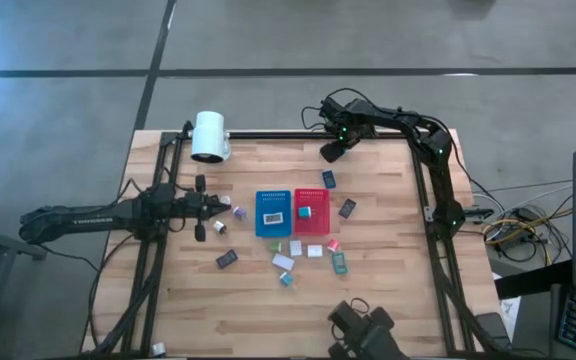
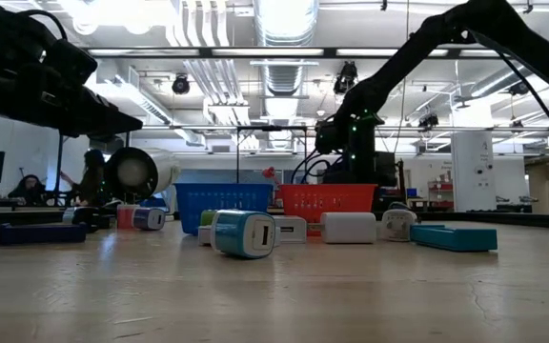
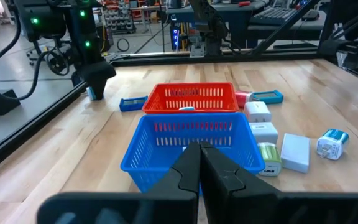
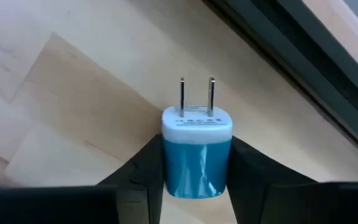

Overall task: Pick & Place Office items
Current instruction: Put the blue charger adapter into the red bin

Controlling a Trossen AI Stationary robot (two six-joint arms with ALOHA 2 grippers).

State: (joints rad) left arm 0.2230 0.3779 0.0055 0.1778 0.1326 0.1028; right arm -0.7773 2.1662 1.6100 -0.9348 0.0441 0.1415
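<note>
My right gripper (image 1: 330, 152) is near the table's far edge, shut on a teal-and-white plug charger (image 4: 196, 155). My left gripper (image 1: 211, 208) hovers left of the blue tray (image 1: 271, 225); its fingers (image 3: 185, 174) are shut on nothing. The blue tray holds one item (image 1: 273, 216), and the red tray (image 1: 310, 225) holds a teal one (image 1: 306, 211). Other small office items lie flat around the trays: white blocks (image 1: 283, 262), a pink piece (image 1: 334, 244), a green one (image 1: 339, 262), black ones (image 1: 227, 259) and a purple one (image 1: 239, 212). My right gripper pinches the charger's teal body (image 4: 173, 162) between its two fingers, one on each side. The white cap and both metal prongs (image 4: 196, 93) stick out past the fingertips. The fingers point straight down just inside the table's far edge. Whether the charger touches the wood, I cannot tell.
A big white cylinder (image 1: 209, 135) lies at the far left corner. Black frame rails (image 1: 423, 200) run along the table's left, right and far sides. Bare wood (image 1: 248, 310) lies toward the near edge. People sit in the room beyond the table (image 2: 27, 186).
</note>
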